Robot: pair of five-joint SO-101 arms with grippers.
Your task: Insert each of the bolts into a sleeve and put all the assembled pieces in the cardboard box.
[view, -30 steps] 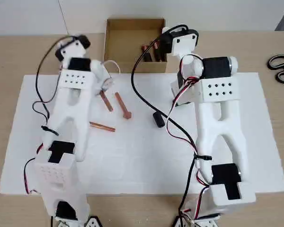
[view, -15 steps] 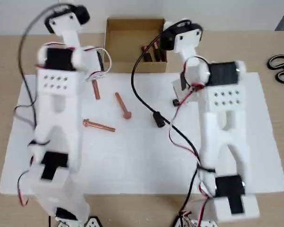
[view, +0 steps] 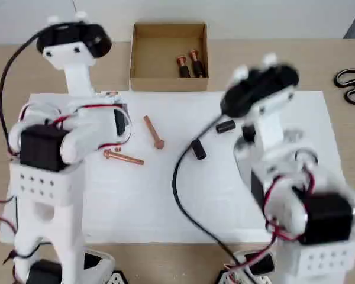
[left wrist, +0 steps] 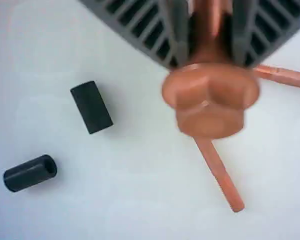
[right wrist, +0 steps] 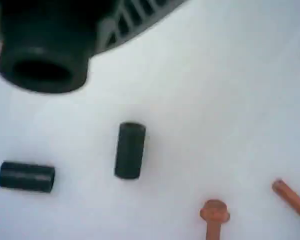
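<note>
Left gripper (left wrist: 210, 57) is clamped on a copper bolt (left wrist: 210, 100). We see its ribbed grey fingers (left wrist: 176, 35) pressing either side of the shank, and the flanged head points at the wrist camera. Our right gripper (right wrist: 50, 30) is closed round a black sleeve (right wrist: 42, 62), whose open bore faces that arm's camera.

On the white foam board (view: 165, 207) we find the loose parts gathered in the far half. A slanted bolt (view: 154, 132) lies near the middle. A second bolt (view: 123, 157) lies apart from it, close beside the left arm. To their right sit two loose sleeves. One sleeve (view: 198, 148) is between the arms, and the other sleeve (view: 225, 125) is just beside the right arm; the two do not touch.

The cardboard box (view: 168, 86) stands on the wooden table (view: 23, 65), right at the board's far edge. Two assembled pieces (view: 181, 65) lie side by side in its right half, leaving bare cardboard floor on its left.

Nearer us, a broad stretch of white foam runs between the two arms, crossed by a black cable (view: 176, 177) that arcs from the right arm. Scissors (view: 352, 83) lie on the table past the board's right edge, well apart from the parts.
</note>
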